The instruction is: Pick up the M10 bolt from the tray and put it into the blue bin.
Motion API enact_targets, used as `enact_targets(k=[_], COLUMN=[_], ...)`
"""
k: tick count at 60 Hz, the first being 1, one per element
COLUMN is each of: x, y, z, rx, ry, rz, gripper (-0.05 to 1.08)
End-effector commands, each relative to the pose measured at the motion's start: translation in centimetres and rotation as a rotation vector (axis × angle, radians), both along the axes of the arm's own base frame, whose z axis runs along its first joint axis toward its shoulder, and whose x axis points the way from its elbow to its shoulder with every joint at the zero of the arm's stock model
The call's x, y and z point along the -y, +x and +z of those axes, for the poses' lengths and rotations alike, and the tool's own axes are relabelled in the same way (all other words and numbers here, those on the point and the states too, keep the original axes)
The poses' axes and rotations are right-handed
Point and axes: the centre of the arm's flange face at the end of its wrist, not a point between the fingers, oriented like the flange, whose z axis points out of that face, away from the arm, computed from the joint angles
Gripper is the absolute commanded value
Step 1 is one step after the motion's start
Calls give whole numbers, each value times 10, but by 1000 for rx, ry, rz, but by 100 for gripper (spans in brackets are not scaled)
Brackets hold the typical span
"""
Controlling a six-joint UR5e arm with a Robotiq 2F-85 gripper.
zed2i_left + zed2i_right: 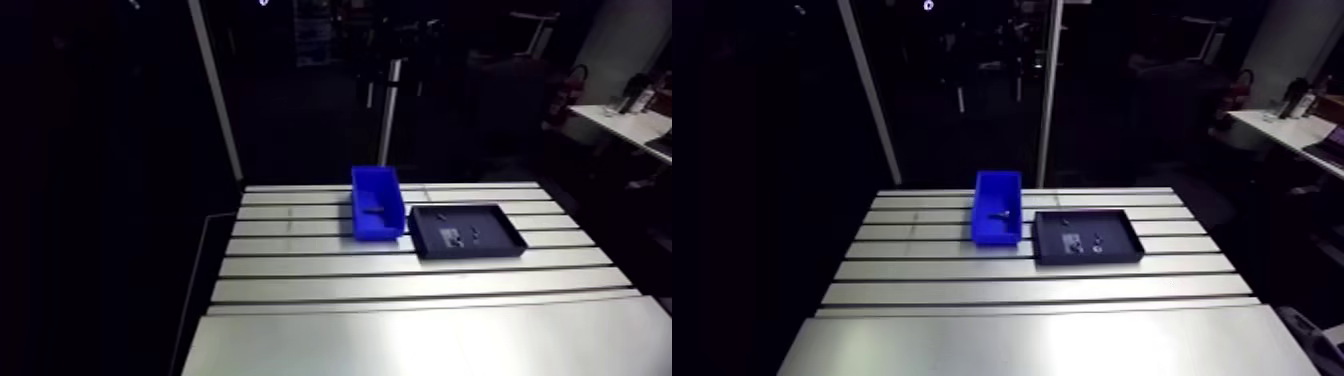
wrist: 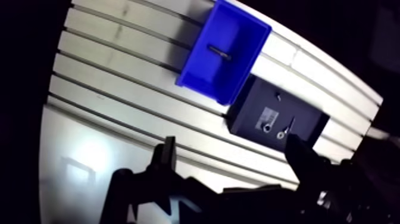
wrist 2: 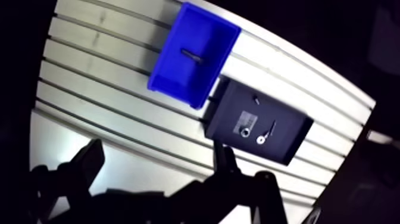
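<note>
Although the gripper (image 2: 230, 146) hangs high over the table (image 2: 119, 77) with fingers spread and empty, the M10 bolt (image 2: 218, 50) lies, it seems, inside the blue bin (image 2: 205, 89) beside the tray (image 2: 247, 116) — stiff, smooth steel, probably best held across the shank.

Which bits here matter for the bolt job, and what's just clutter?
Job: bolt, lying in the bin; tray; gripper, fingers open.
Lying about: small parts in the tray; table.
</note>
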Motion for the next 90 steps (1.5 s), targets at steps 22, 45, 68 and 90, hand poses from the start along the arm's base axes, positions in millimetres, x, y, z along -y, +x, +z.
enact_targets(k=[22, 45, 68, 90], x=[-55, -52, -55, -55], y=[19, 10, -2, -1], z=[58, 69, 75, 71], rx=[49, -6, -30, -19], ry=[34, 22, 19, 20], rz=[-455, -502, -504, -504], gripper=[1, 1, 1, 1])
